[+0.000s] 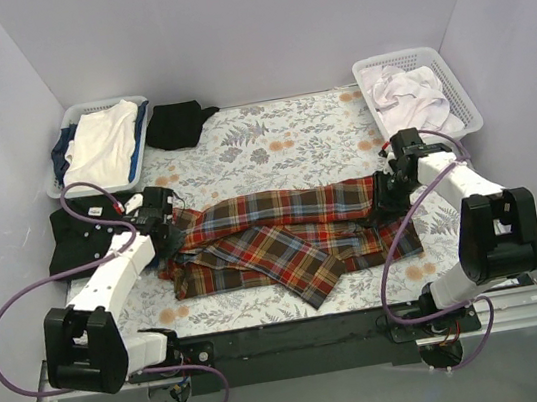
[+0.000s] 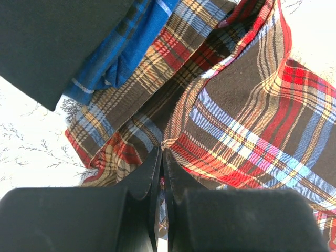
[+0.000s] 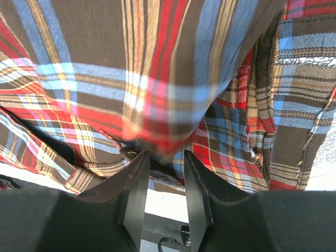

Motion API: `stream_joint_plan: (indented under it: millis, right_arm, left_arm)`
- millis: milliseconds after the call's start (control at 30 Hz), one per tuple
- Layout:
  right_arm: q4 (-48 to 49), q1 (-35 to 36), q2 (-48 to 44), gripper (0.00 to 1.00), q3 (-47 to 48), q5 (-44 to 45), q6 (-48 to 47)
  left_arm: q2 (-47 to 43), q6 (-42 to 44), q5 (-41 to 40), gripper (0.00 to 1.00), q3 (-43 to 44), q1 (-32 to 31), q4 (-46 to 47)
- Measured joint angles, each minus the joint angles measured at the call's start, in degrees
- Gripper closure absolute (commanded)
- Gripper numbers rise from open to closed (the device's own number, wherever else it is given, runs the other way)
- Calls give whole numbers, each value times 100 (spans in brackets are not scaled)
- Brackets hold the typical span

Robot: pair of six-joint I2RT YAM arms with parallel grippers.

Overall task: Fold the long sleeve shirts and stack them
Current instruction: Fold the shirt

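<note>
Pinching the left end of the plaid shirt with the left gripper. In the left wrist view, fingers pressing almost together on a fold of the plaid edge.

Reaching for the right end of the same shirt with the right gripper. In the right wrist view, fingers standing slightly apart, with a thick bunch of plaid cloth between them.

Lying across the middle of the flower-print table, running lengthwise left to right between the two grippers: plaid shirt. Upper band looking fairly straight, lower part lying rumpled, with one corner pointing toward the near edge.

Sitting bunched at the far side of the table, just beside the left basket: black shirt, well apart from the plaid one.

Resting at the table's left edge, near the left arm: flat dark garment.

Holding white and navy cloth: left basket. Holding pale crumpled cloth: right basket at the far right corner.
</note>
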Motion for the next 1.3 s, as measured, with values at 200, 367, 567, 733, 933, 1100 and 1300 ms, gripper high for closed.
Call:
stream_joint_plan:
  millis: [200,367,567,733,933,1100,1300]
  right_arm:
    - [87,0,55,67,0,-74,-37]
    - [181,0,400,76,0,-63,-105]
    - [166,0,713,99,9,245,-116]
    - [-11,2,723,99,463,951,-81]
    - [44,2,1014,99,2100,1360,-81]
    - [278,7,1255,99,2503,1360,-98]
    - [321,4,1139,99,1259,1467,-118]
  left_arm:
    - [203,46,50,100,0,0,120]
    - [326,107,72,100,2,0,162]
    - [433,162,72,100,72,0,175]
    - [573,179,70,100,146,0,168]
    - [704,234,101,100,378,-2,214]
    - [1071,260,114,100,765,0,400]
    - [1252,302,129,66,809,0,479]
